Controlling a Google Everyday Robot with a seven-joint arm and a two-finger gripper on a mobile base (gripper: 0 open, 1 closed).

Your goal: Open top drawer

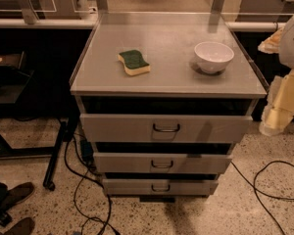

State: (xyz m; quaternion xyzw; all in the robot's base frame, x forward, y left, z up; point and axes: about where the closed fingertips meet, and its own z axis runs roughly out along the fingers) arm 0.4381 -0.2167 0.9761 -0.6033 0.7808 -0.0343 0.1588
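We look down on a grey metal cabinet point(171, 82) with a flat brushed top, standing on a speckled stone floor point(269, 212). The top drawer point(117, 128) sits directly under the cabinet top; it has the widest and tallest grey front of the three. A small dark wire pull handle point(166, 128) lies at the centre of that front. A dark band shows between the edge of the cabinet top and the upper edge of this front, and we cannot tell how far out the drawer stands. Beneath it are a narrower grey middle drawer point(122, 163) and a still narrower grey bottom drawer point(127, 186), each with its own small handle. On the cabinet top, a yellow sponge with a green scouring face point(134, 62) lies left of centre. A round white bowl point(213, 56) stands upright near the right side, well apart from the sponge. The robot's gripper point(275, 114), a cream-coloured piece below a white arm section point(293, 38), hangs at the right edge of the view. It is beside the cabinet's right front corner, higher than the cabinet top, and it touches nothing that we can see. It is spread fully open. Black cables point(76, 180) trail over the floor on both sides of the cabinet, and a pair of dark shoes point(17, 195) shows in the lower left corner.
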